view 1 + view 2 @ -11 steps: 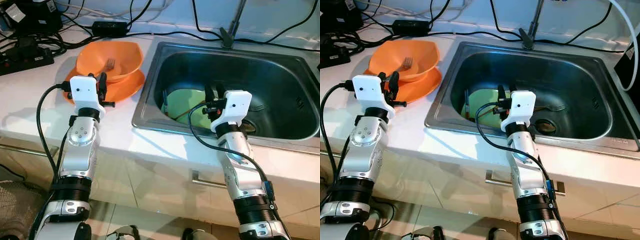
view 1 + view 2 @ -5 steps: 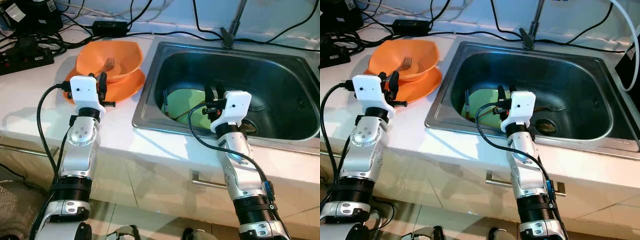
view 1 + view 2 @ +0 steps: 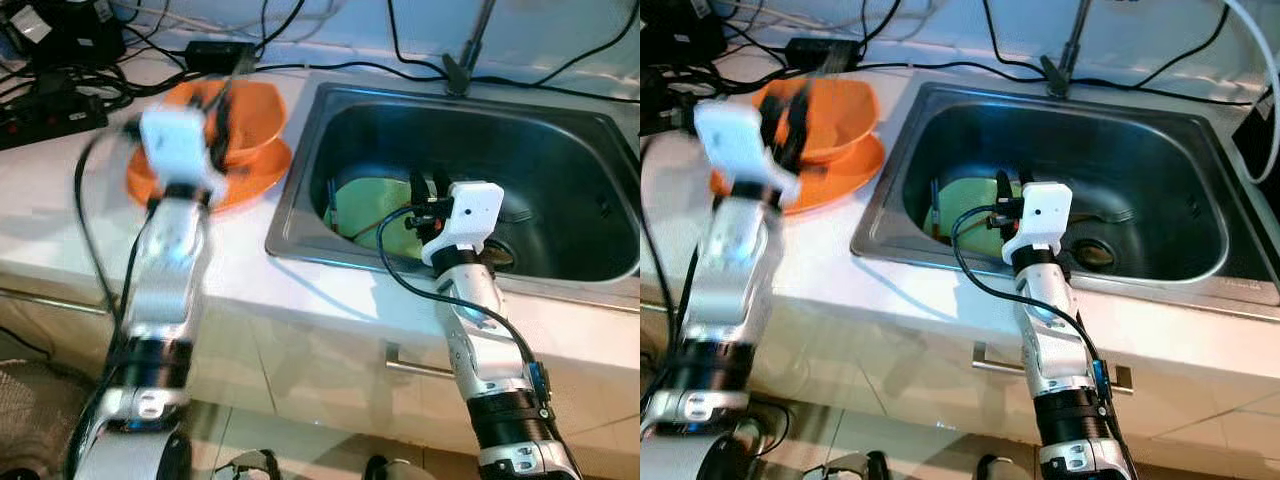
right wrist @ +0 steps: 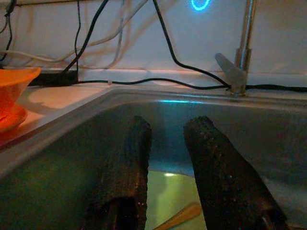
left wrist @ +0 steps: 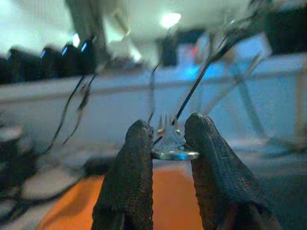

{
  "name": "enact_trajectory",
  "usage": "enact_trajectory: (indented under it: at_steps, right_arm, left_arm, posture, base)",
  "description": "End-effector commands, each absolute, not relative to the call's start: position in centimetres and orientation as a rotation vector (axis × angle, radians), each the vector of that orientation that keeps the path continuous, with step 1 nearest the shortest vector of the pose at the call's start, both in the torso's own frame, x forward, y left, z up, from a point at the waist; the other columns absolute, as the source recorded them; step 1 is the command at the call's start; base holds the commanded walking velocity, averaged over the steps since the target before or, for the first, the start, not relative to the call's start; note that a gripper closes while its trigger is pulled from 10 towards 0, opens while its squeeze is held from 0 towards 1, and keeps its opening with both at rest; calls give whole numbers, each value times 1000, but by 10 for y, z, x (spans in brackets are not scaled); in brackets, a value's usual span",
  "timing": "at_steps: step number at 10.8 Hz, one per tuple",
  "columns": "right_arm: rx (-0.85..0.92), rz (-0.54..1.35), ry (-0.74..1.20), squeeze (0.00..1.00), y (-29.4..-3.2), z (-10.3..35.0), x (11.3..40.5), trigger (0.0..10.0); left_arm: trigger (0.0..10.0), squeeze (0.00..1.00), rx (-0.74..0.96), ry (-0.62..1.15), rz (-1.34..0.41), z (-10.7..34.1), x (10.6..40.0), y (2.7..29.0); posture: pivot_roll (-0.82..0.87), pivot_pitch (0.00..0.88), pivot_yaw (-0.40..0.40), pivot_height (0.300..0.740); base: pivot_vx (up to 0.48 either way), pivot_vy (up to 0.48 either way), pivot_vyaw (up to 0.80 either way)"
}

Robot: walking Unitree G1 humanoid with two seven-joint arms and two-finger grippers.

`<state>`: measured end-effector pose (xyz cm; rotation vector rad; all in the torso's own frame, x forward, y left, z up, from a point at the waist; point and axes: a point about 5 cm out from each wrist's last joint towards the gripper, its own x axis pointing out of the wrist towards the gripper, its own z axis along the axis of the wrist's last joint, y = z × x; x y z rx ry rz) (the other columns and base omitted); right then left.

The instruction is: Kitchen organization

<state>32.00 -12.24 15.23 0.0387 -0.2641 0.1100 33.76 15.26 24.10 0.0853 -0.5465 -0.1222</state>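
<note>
White countertop, steel sink (image 3: 560,120) at right. Your left gripper (image 5: 165,143) is clamped on a fork (image 5: 169,143) above the orange bowl (image 3: 255,110), probably for sorting. Right gripper (image 4: 165,158) waits, fingers apart, over the green plate (image 3: 965,215).

Both head views look forward and down — sharing the sink (image 3: 560,130) and orange bowl (image 3: 835,110). Each wrist view looks along its own black fingers (image 4: 134,163), close up.
</note>
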Motion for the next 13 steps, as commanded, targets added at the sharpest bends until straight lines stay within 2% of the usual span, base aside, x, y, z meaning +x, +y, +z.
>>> enact_trajectory:
  at_steps: [1,2,3,4,5,7,10,11,12,13]
  right_arm:
    - [28,113,-259,0,-122,151,321,10000]
    - [24,113,-261,0,-123,151,322,10000]
    - [-9,104,-265,0,-127,152,324,10000]
    - [-57,115,-276,753,-129,153,325,10000]
    - [-103,126,-287,1000,-133,154,328,10000]
    - [-310,166,-339,1000,-138,161,333,10000]
    - [-466,255,-395,1000,-131,164,334,10000]
    - [-524,300,-406,165,-124,161,333,10000]
    - [-551,318,-415,0,-121,159,332,10000]
    - [-556,330,-421,0,-118,157,332,10000]
  left_arm:
    - [10000,0,69,-570,-178,248,336,144]
    - [10000,0,52,-570,-214,250,335,138]
    - [10000,0,32,-536,-349,250,332,120]
    - [10000,0,24,-506,-414,246,330,113]
    - [10000,0,36,-446,-492,235,328,104]
    - [10000,0,19,-379,-616,223,319,89]
    - [10000,0,6,-346,-671,219,315,83]
    - [10000,0,3,-338,-683,218,314,82]
    - [10000,0,0,-325,-697,217,313,81]
    - [10000,0,-3,-306,-722,215,311,79]
  posture:
    - [51,89,-1,740]
    - [49,87,-1,740]
    - [48,89,0,740]
    - [46,90,1,740]
    - [47,89,1,740]
    - [46,87,3,740]
    - [45,75,7,740]
    - [48,70,8,740]
    - [49,67,9,740]
    - [47,61,14,740]
  base:
    - [0,0,0]
    - [0,0,0]
    - [0,0,0]
    - [0,0,0]
    - [0,0,0]
    - [0,0,0]
    - [0,0,0]
    - [0,0,0]
    - [0,0,0]
    - [0,0,0]
